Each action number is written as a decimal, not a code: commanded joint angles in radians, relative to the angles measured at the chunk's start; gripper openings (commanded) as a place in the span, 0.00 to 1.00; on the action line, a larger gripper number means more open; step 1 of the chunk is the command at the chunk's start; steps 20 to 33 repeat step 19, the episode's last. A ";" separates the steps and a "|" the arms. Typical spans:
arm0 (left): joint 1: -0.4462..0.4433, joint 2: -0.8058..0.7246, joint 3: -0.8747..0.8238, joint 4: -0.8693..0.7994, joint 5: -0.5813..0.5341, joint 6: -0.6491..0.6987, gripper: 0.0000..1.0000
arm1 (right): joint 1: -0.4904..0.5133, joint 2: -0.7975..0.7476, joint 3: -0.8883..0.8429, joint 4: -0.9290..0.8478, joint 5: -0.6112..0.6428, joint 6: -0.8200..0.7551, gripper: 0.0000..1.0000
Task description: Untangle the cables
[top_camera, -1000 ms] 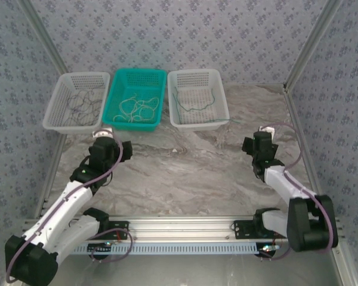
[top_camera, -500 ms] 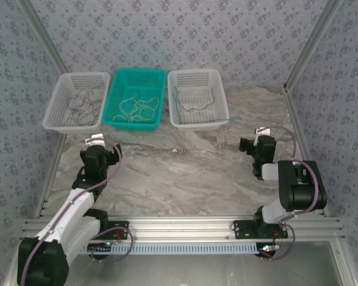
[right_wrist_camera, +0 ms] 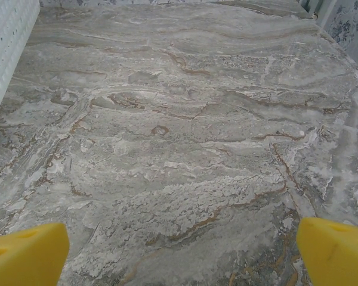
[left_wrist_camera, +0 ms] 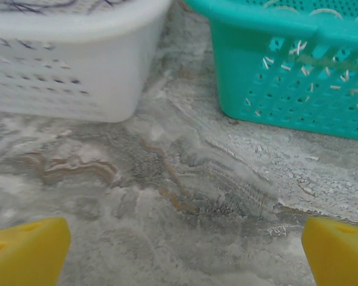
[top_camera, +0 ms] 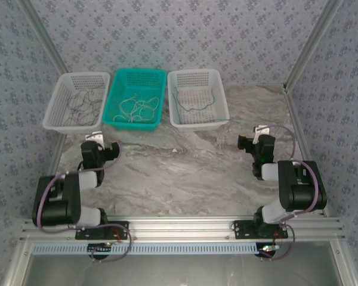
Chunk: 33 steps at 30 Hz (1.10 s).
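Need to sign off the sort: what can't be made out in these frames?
- Top view: dark cables in the left white basket and pale cables in the teal basket are too thin to tell loops crossing from knots.
- Left wrist view: top edge cuts off most of both baskets' insides.
- Right wrist view: left edge crops the right white basket to a wall strip.

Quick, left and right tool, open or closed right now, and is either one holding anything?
Left tool: open, holding nothing.
Right tool: open, holding nothing.
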State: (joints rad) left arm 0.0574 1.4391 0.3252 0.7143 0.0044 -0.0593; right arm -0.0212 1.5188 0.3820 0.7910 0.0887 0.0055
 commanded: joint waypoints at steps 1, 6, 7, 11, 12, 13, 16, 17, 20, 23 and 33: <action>-0.004 0.109 0.075 0.150 0.076 0.032 0.99 | -0.002 0.002 0.003 0.025 -0.010 -0.021 1.00; -0.019 0.102 0.083 0.120 0.022 0.034 0.99 | -0.006 0.002 0.011 0.011 -0.039 -0.027 1.00; -0.021 0.093 0.092 0.086 0.016 0.034 0.99 | -0.005 0.002 0.011 0.011 -0.040 -0.027 1.00; -0.031 0.098 0.089 0.102 -0.008 0.037 0.99 | -0.009 0.003 0.014 0.005 -0.046 -0.024 1.00; -0.031 0.093 0.091 0.090 -0.007 0.037 0.99 | -0.011 0.003 0.014 0.005 -0.046 -0.024 1.00; -0.032 0.097 0.090 0.099 -0.007 0.036 0.99 | -0.012 0.003 0.015 0.001 -0.050 -0.024 1.00; -0.032 0.096 0.090 0.095 -0.007 0.036 0.99 | -0.010 0.002 0.013 0.007 -0.047 -0.025 1.00; -0.032 0.096 0.090 0.095 -0.007 0.037 0.99 | -0.009 0.003 0.013 0.008 -0.047 -0.025 1.00; -0.032 0.095 0.090 0.094 -0.008 0.036 1.00 | -0.009 0.001 0.011 0.010 -0.047 -0.024 1.00; -0.032 0.095 0.090 0.094 -0.008 0.036 1.00 | -0.009 0.001 0.011 0.010 -0.047 -0.024 1.00; -0.032 0.095 0.090 0.094 -0.008 0.036 1.00 | -0.009 0.001 0.011 0.010 -0.047 -0.024 1.00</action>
